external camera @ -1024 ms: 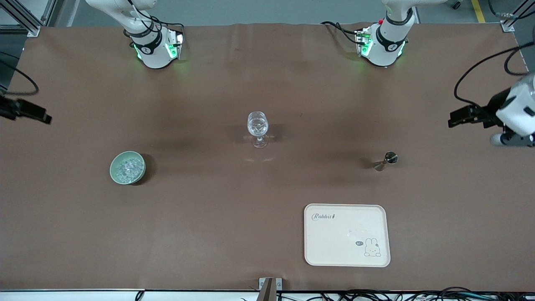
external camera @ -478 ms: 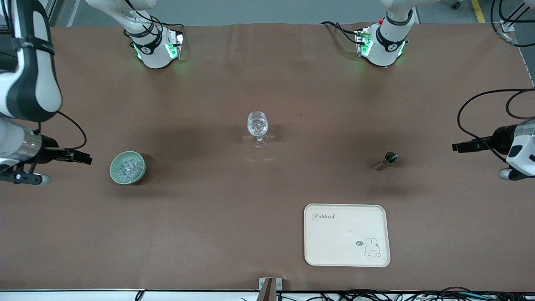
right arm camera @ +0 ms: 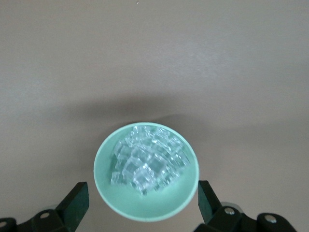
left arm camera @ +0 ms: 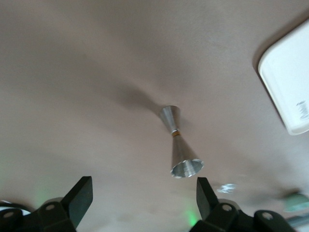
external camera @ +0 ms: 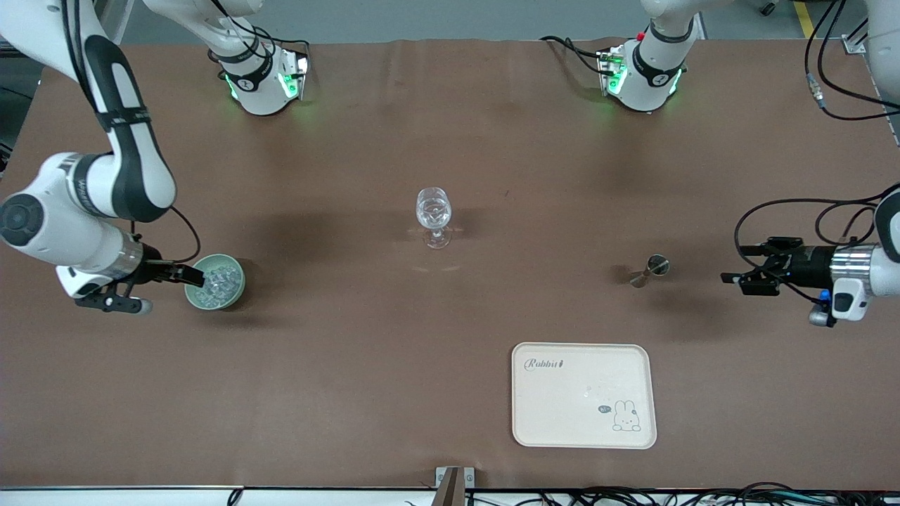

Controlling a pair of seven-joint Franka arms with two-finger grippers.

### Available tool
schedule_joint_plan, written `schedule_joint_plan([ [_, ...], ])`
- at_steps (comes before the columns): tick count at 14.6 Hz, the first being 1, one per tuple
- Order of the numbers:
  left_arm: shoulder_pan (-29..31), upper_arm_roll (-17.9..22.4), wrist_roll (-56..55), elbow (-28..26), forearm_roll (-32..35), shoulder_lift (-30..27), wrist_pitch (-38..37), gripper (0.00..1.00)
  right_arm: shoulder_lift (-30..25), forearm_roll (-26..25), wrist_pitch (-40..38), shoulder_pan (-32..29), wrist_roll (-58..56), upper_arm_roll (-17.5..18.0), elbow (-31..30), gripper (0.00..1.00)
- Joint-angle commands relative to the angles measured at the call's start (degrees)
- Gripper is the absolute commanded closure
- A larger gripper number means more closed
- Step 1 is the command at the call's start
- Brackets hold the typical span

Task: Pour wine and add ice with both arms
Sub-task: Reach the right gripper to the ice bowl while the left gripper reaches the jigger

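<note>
The ice [external camera: 216, 280] is piled in a pale green bowl [external camera: 235, 292] toward the right arm's end of the table. My right gripper [external camera: 190, 275] is open well above the bowl, and its jaws straddle the bowl [right arm camera: 145, 212] and the ice [right arm camera: 147, 162] in the right wrist view [right arm camera: 142, 203]. A metal jigger [external camera: 648, 270] stands toward the left arm's end. My left gripper [external camera: 735, 277] is open and empty, level with the jigger and apart from it. The jigger [left arm camera: 177, 145] shows just ahead of the jaws in the left wrist view [left arm camera: 144, 195]. A clear wine glass [external camera: 434, 214] stands mid-table.
A cream tray [external camera: 583, 422] with a rabbit print lies nearer the front camera than the jigger; its corner shows in the left wrist view [left arm camera: 289, 77]. The brown table cover [external camera: 394, 351] spreads around. The arm bases stand along the table's back edge.
Both arms have swung in from the table's ends. The right gripper has come down toward the bowl. The left gripper has moved in toward the jigger.
</note>
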Motion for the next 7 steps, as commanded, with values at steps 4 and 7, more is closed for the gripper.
schedule_joint_plan([
  [4,0.2,-0.3,-3.8,-0.2,-11.4,7.4,0.2,0.10,2.3,1.2,6.7,0.8,0.8,-0.1,-3.7,0.23],
  [7,-0.3,-0.3,-5.4,-0.2,-13.2,9.4,0.5,0.12,2.9,1.2,7.1,0.8,0.8,-0.1,-4.0,0.35],
])
